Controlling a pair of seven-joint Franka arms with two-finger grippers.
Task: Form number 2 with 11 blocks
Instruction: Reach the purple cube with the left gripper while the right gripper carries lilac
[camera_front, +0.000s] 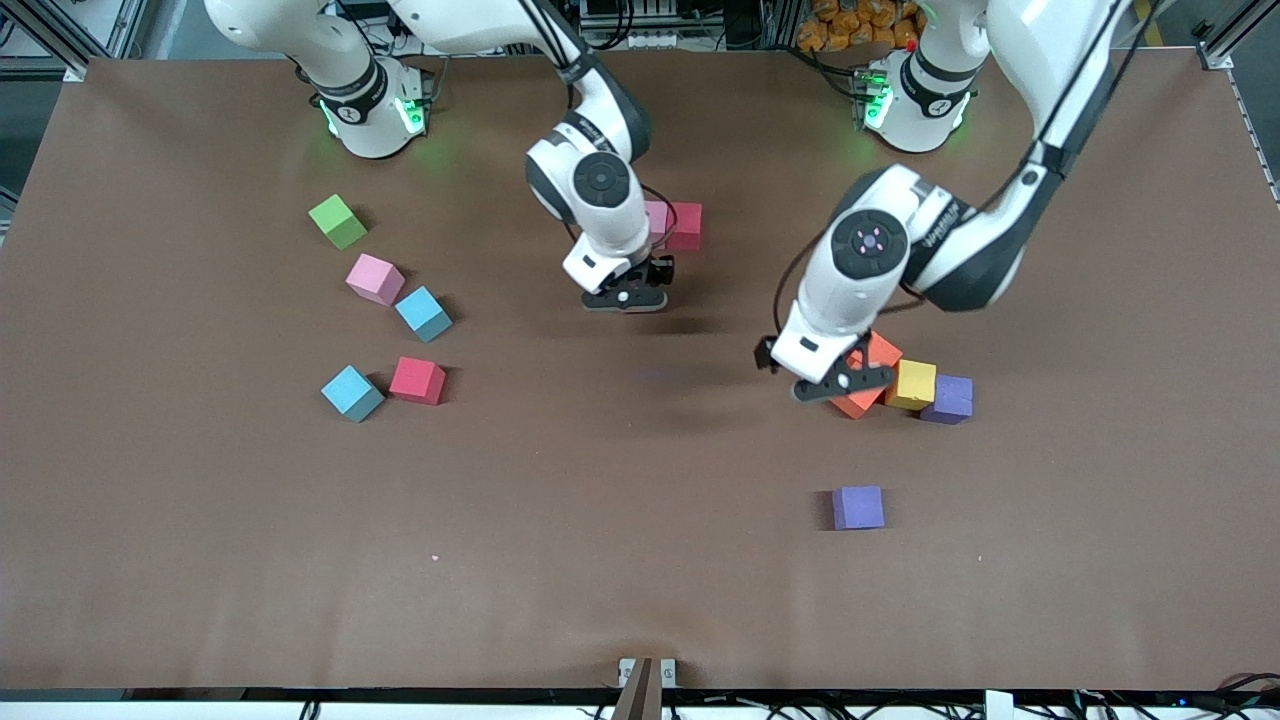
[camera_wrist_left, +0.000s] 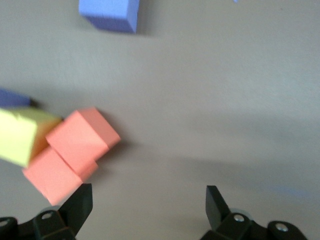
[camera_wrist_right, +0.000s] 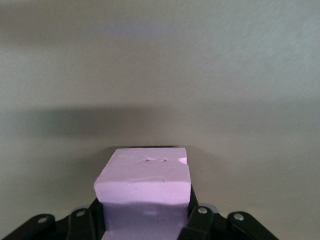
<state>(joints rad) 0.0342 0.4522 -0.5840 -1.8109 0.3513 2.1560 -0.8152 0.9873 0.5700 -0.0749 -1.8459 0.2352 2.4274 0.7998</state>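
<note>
My right gripper (camera_wrist_right: 145, 220) is shut on a pink block (camera_wrist_right: 144, 177), up over the middle of the table; in the front view the hand (camera_front: 625, 296) hides that block. My left gripper (camera_front: 843, 385) stands open (camera_wrist_left: 148, 207) with nothing between its fingers, beside two touching orange blocks (camera_front: 878, 352) (camera_wrist_left: 82, 137). A yellow block (camera_front: 912, 384) and a purple one (camera_front: 948, 399) adjoin them. Another purple block (camera_front: 858, 507) lies nearer the front camera. Pink (camera_front: 375, 278), two blue (camera_front: 423, 313) (camera_front: 351, 392) and red (camera_front: 418, 380) lie toward the right arm's end. A pink-and-red pair (camera_front: 685, 225) sits by the right arm. No number 2 is in view.
A green cube (camera_front: 338, 221) lies toward the right arm's end, farther from the front camera than the pink block there. The arm bases (camera_front: 375, 110) (camera_front: 915, 100) stand along the table's edge farthest from the front camera. Brown tabletop (camera_front: 600, 520) stretches toward the front camera.
</note>
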